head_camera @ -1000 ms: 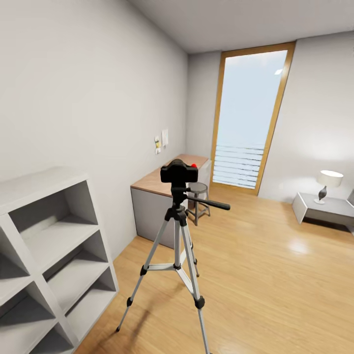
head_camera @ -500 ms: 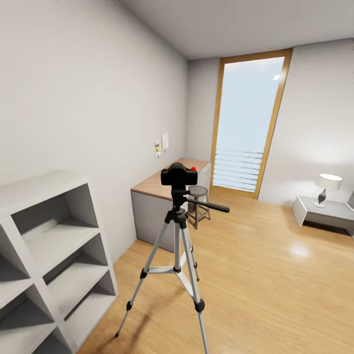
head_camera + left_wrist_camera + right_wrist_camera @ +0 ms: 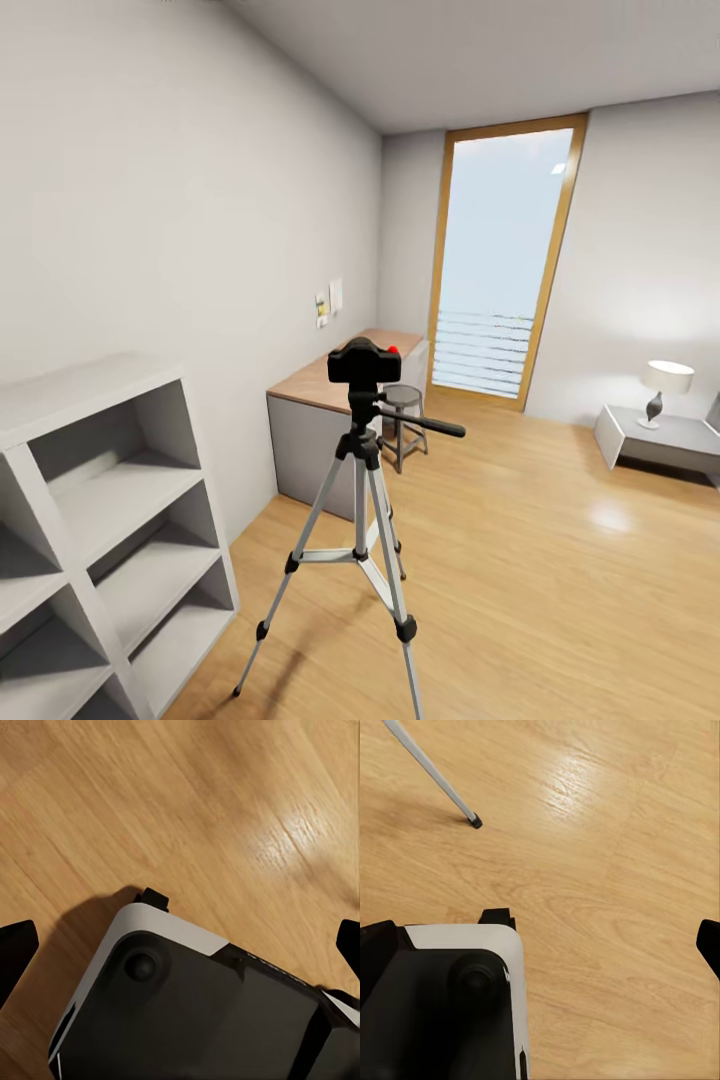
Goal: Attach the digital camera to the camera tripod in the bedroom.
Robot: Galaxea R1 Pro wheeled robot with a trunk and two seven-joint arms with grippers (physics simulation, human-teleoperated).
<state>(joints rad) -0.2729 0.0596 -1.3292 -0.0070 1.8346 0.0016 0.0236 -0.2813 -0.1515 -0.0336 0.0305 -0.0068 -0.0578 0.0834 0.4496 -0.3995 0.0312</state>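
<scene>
Digital camera (image 3: 364, 363) seated on the black head of the camera tripod (image 3: 360, 500), red dot on top, level, lens side facing away toward the desk. Pan handle (image 3: 425, 424) projecting from the head toward the right of the head view. Tripod standing upright on the wood-plank floor (image 3: 560, 560), three silver-grey legs splayed, black feet on the planks, one leg tip (image 3: 473, 820) seen in the right wrist view. White cube shelf (image 3: 100, 520) just beside the tripod on the left, against the grey wall. Wood-topped desk (image 3: 330, 410) behind the tripod along the same wall, round stool (image 3: 402, 420) at its end, papers (image 3: 328, 302) pinned above. Tall wood-framed window (image 3: 500, 270) at the far end of the bedroom. Low white table (image 3: 655, 440) with a small lamp (image 3: 664, 388) well apart on the right. Left gripper (image 3: 180, 945) pointing down over the robot base (image 3: 202, 1012), dark fingertips (image 3: 15, 949) at opposite edges of the frame, spread wide, nothing between. Right gripper (image 3: 540, 945) likewise over floor and base, fingertips (image 3: 709, 943) wide apart, empty.
</scene>
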